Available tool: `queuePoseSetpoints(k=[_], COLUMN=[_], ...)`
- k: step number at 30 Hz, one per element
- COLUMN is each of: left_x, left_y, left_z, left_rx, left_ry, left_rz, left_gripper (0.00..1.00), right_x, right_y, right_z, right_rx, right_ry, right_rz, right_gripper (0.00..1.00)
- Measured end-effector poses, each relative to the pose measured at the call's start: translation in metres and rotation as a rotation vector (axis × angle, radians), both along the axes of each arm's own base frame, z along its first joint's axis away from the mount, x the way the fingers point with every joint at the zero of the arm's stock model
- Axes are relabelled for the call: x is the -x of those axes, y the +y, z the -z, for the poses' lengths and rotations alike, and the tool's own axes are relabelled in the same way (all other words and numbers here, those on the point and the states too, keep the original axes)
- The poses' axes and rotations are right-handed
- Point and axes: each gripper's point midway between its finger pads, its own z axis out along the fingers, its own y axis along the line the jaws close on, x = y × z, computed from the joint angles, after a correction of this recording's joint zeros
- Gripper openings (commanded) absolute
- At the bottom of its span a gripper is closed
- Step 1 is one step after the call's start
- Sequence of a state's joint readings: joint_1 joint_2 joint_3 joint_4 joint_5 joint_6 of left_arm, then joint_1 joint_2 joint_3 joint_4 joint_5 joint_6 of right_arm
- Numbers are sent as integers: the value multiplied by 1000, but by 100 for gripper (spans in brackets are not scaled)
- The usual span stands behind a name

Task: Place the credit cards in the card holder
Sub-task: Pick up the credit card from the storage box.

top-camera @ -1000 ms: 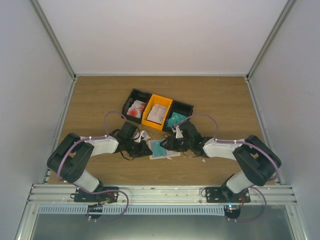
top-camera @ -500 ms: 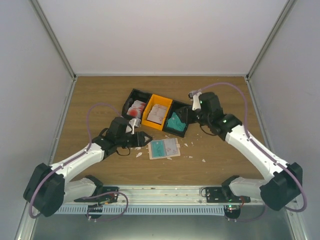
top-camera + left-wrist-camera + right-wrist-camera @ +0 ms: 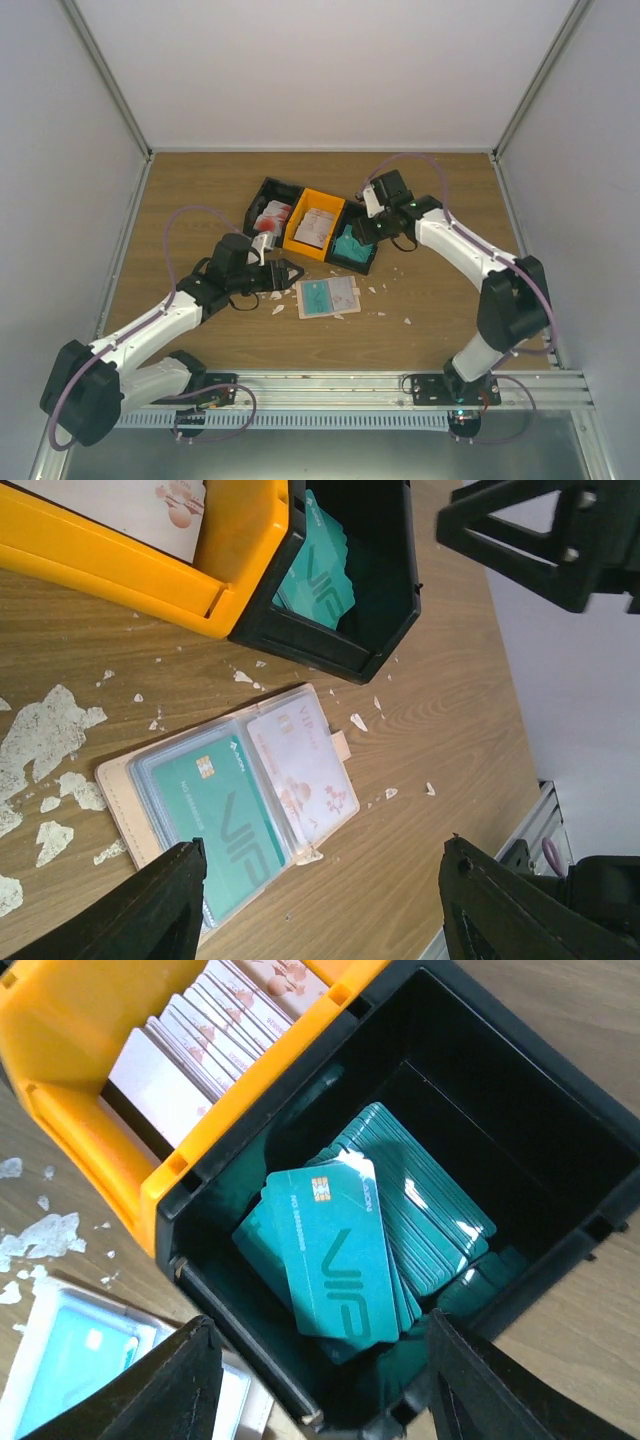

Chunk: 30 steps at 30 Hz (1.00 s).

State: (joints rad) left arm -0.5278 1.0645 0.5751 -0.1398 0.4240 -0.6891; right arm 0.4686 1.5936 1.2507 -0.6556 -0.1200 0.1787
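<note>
**Inspector:** Position of the flat beige folding card holder [image 3: 122,798]?

**Officer:** It lies open, inner faces up, on the brown wooden surface [image 3: 200,190]. That is the middle of the top view, just below the row of three joined bins. Its left pocket carries one teal credit card [image 3: 215,815]. Its right pocket carries one pale credit card [image 3: 300,770] with reddish print.

**Inspector:** Left gripper [image 3: 322,855]?

**Officer:** Its fingers are spread wide with nothing between them. In the left wrist view it hovers over the holder, which sits in the lower middle of that frame. From above it stands just off the holder's upper left corner. I cannot tell whether they touch.

**Inspector:** Right gripper [image 3: 320,1325]?

**Officer:** Likewise spread and empty. It is positioned above the black plastic bin [image 3: 520,1110] at the right end of the row. That bin holds a stack of teal cards [image 3: 430,1210], and the top teal card [image 3: 335,1260] lies askew across the stack, print up.

**Inspector:** Other items?

**Officer:** The orange plastic bin [image 3: 95,1125], in the middle of the row, holds pale cards [image 3: 220,1030] standing on edge. The second black bin [image 3: 265,186], at the left end, holds red-and-white cards [image 3: 272,217]. Irregular white scraps [image 3: 50,730] are scattered on the surface, mostly at the left of the left wrist frame.
</note>
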Motion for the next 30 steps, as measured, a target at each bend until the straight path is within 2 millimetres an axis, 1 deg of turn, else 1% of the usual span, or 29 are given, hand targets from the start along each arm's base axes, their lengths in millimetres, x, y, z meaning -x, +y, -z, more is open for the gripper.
queuePoseSetpoints(k=[5, 8, 10, 14, 19, 23, 30], left_x=[-2, -4, -5, -8, -15, -17, -18], left_y=[-1, -4, -5, -10, -17, -20, -23], left_z=[3, 12, 20, 31, 44, 48, 56], left_rx=[-2, -10, -17, -19, -24, -22, -23], left_ry=[4, 27, 49, 74, 103, 113, 130], left_rz=[1, 6, 10, 21, 34, 43, 51], left_gripper=[65, 64, 63, 62, 61, 61, 60], right_x=[-12, -18, -22, -31, -40, -44, -40], right_y=[9, 12, 13, 13, 16, 18, 24], right_z=[22, 35, 45, 63, 80, 83, 87], right_rx=[27, 40, 54, 89, 112, 117, 97], right_ry=[42, 64, 78, 99, 118, 116, 134], right_rz=[-34, -43, -45, -39, -41, -52, -92], right_gripper=[49, 47, 47, 50, 49, 42, 36])
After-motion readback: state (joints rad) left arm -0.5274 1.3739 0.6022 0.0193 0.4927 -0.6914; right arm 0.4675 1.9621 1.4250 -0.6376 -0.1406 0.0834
